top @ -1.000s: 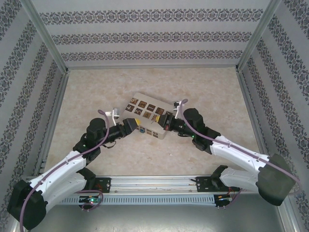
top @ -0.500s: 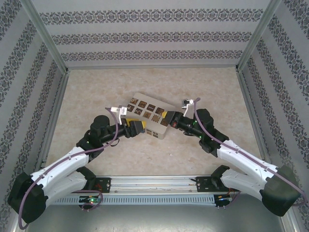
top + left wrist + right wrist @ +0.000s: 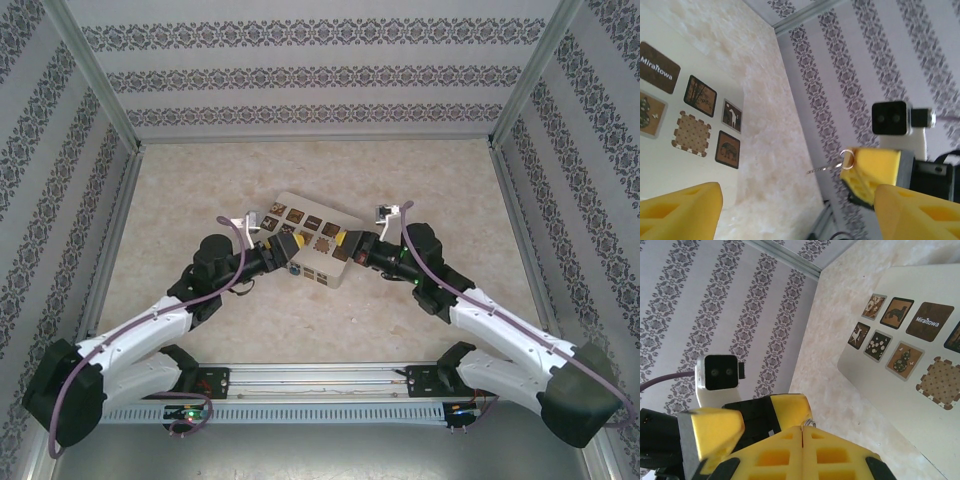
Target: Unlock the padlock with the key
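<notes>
While the left gripper (image 3: pixel 287 245) gapes wide and empty, the right gripper (image 3: pixel 346 241) pinches one slim key (image 3: pixel 826 168) by one cream box (image 3: pixel 318 274).

The key (image 3: pixel 824 169), a slim silvery sliver with a small ring at its held end (pinched in the right gripper (image 3: pixel 865 172)), juts out in midair.

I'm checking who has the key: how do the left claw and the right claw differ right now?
The left claw stands wide open; the right claw is shut. The left claw holds nothing; the right claw pinches the key, its thin shaft poking out toward the left claw. Both are yellow-padded and face each other at the cream box.
</notes>
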You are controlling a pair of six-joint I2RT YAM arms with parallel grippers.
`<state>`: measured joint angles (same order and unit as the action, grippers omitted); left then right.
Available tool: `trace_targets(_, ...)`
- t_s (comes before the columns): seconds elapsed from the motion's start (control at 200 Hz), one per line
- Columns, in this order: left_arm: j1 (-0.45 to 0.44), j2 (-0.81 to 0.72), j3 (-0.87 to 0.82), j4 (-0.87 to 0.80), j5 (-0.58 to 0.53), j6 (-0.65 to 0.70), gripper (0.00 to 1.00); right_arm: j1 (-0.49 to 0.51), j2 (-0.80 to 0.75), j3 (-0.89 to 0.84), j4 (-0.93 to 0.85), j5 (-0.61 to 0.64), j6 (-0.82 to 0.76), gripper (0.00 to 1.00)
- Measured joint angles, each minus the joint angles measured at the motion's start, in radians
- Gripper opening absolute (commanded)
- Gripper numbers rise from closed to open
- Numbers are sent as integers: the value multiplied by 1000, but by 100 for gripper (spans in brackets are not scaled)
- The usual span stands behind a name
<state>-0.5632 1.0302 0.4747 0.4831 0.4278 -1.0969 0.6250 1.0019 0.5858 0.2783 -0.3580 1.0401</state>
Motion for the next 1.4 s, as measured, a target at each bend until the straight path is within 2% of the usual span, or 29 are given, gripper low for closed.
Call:
trace_targets(0.24,0,68,-32,153,-30,-332,83,47,93,56,11,1,-23,0)
trace_targets(0.555,0,129,-48,335,-29,-546,84,112,210,122,65,1,-45,0)
trace_targets(0.869,-14,149,-56,389,-29,-603,84,144,272,169,112,0,-49,0)
trace_targets(1.399,-14,150,-71,432,-39,-632,63,152,254,151,123,1,-51,0)
